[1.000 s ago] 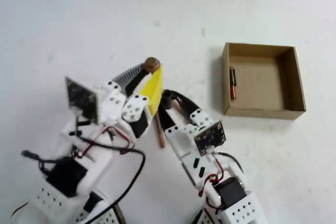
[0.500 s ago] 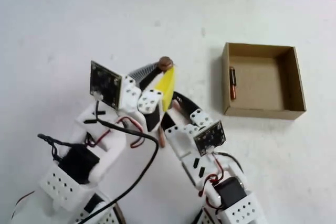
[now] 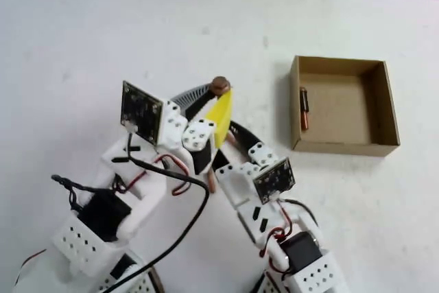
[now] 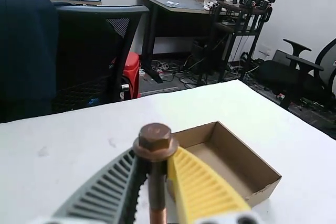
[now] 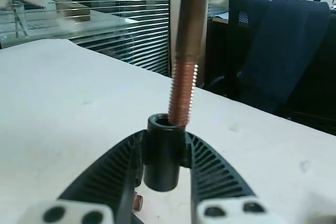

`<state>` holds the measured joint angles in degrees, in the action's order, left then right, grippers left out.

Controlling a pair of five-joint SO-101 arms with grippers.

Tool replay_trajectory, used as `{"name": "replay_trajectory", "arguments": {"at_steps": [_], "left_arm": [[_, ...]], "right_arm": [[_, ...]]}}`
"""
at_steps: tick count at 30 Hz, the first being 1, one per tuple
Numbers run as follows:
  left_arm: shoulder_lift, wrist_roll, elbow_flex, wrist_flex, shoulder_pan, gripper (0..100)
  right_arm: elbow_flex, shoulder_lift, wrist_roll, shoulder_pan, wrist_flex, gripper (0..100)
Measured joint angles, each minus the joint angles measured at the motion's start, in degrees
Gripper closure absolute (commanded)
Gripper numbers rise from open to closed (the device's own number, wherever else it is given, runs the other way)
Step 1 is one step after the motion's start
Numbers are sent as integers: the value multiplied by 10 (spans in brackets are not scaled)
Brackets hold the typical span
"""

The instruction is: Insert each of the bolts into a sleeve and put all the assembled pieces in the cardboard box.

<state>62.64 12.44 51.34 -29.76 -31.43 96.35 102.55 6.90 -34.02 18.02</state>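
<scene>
My left gripper is shut on a copper bolt, held upright with its hex head on top, between a grey and a yellow finger. My right gripper is shut on a black sleeve, standing upright with its opening facing up. The bolt's threaded tip sits at the sleeve's mouth, off to one side and not yet entering it. The cardboard box stands to the right with one assembled piece lying along its left wall.
Another copper bolt lies on the white table between the two arms. A loose black cable trails from the left arm near the front edge. Chairs and desks stand beyond the table's far edge.
My left arm has carried the bolt to the right and over the sleeve held by my right gripper. The right arm has stayed still.
</scene>
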Motion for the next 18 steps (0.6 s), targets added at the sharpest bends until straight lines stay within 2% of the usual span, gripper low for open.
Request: {"name": "replay_trajectory", "arguments": {"at_steps": [18], "left_arm": [[0,0,11,-1,20,976]], "right_arm": [[0,0,0,0,0,981]]}}
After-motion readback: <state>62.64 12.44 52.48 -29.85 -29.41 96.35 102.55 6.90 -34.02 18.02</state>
